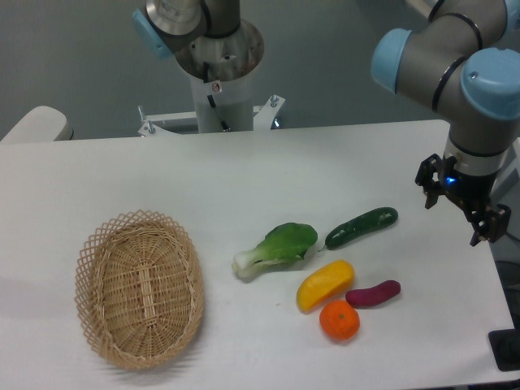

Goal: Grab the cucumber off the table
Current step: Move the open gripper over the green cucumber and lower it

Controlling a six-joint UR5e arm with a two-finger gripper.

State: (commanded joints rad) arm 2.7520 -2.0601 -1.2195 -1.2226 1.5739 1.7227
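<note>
Nothing is picked yet: the cucumber lies on the worktop, right of centre; the gripper, jaws open and empty, hovers farther right.

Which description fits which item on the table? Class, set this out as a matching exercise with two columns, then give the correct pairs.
Column 1:
1. cucumber
2. bok choy
3. orange
4. basket

Column 2:
A. empty, at the left of the table
B. round, nearest the front edge
C. dark green, nearest the gripper
D. leafy, with a white stalk

Pairs: 1-C, 2-D, 3-B, 4-A
</note>
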